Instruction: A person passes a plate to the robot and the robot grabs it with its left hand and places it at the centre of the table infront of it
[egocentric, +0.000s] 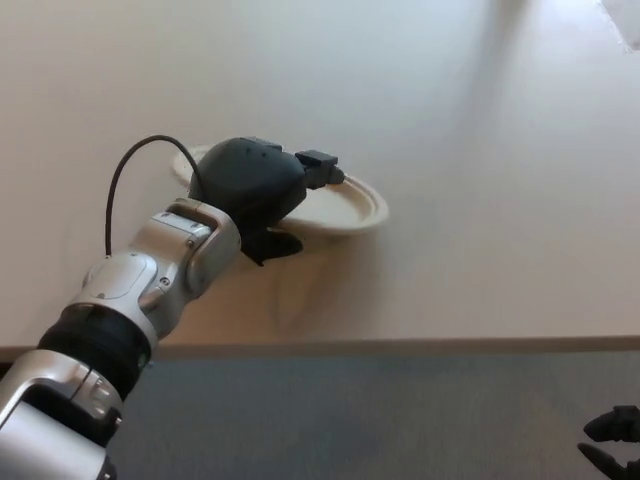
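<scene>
A pale paper plate (345, 206) lies low over the cream table (480, 150), near its middle, its rim showing to the right of my left hand (258, 190). That black hand covers the plate's left half and is shut on the plate, fingers (318, 166) over the rim and thumb under it. I cannot tell whether the plate rests flat on the table. Only the dark tips of my right hand (612, 442) show at the bottom right corner, off the table.
The table's front edge (400, 346) runs across the lower picture, with grey floor (350, 420) below it. A black cable (125, 185) loops above my left wrist. A pale object's corner (625, 20) shows at the top right.
</scene>
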